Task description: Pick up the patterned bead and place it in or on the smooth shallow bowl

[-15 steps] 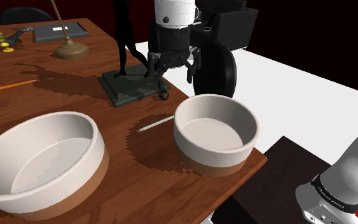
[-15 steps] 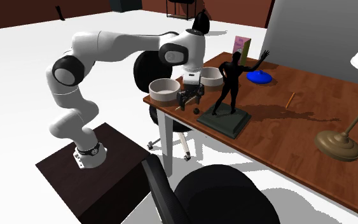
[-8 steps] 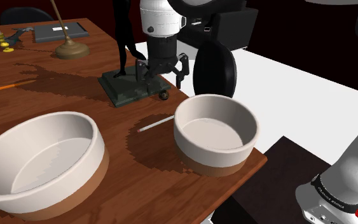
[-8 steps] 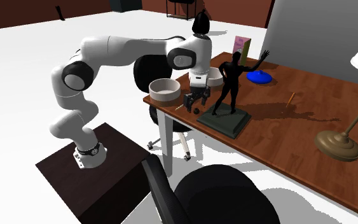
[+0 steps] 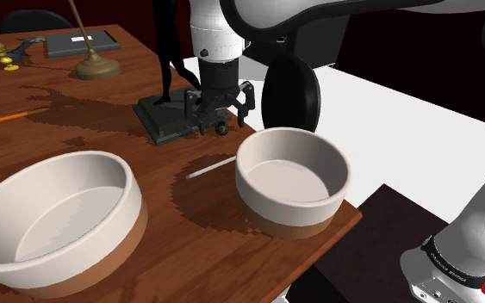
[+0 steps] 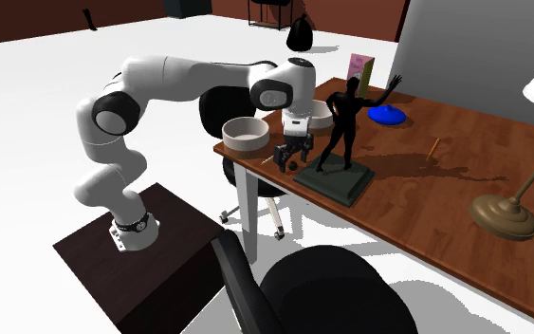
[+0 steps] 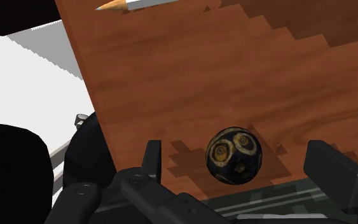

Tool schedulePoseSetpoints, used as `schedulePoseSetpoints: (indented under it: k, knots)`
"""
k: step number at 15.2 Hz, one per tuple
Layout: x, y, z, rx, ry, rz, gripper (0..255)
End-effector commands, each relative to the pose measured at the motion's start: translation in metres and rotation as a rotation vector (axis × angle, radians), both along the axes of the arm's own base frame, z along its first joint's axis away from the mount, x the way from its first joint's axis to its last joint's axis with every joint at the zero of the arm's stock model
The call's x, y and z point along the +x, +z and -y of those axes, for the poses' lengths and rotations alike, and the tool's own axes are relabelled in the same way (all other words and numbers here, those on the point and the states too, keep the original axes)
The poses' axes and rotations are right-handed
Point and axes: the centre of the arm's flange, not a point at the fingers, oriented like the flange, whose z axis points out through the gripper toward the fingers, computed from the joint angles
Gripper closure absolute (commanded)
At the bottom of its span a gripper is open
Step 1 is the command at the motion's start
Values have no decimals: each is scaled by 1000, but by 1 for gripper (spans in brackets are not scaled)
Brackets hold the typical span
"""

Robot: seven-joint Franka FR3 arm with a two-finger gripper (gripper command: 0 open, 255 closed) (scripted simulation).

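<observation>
A small dark bead (image 7: 234, 155) with yellowish ring patterns lies on the wooden table (image 7: 203, 76), close to its edge and beside the statue's dark base (image 5: 176, 116). My gripper (image 7: 238, 165) hangs low over it, open. The two black fingers (image 7: 151, 159) stand wide on either side of the bead without touching it. In the shoulder view the gripper (image 5: 219, 119) is just above the bead (image 5: 224, 130). Two white bowls with brown bases stand nearer the camera: one on the right and one on the left.
A black figure statue (image 6: 342, 123) rises right beside the gripper (image 6: 291, 157). A pencil (image 5: 210, 167) lies between bead and right bowl. A lamp base (image 5: 96, 67) and a flat grey device (image 5: 81, 41) sit farther back. A black office chair (image 6: 326, 285) stands off the table's edge.
The hand has turned and come down over the table's edge toward the bead. Its fingers stayed open. The bead, bowls and pencil have not moved.
</observation>
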Motion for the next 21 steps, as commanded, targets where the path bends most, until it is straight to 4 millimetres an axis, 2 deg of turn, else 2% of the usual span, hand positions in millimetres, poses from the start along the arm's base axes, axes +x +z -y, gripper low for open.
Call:
schedulePoseSetpoints:
  k: [1, 2, 3, 12, 21]
  knots:
    - [0, 0, 0, 0, 0, 0, 0]
    - [0, 0, 0, 0, 0, 0, 0]
    - [0, 0, 0, 0, 0, 0, 255]
    - [0, 0, 0, 0, 0, 0, 255]
    - [0, 47, 0, 0, 0, 0, 255]
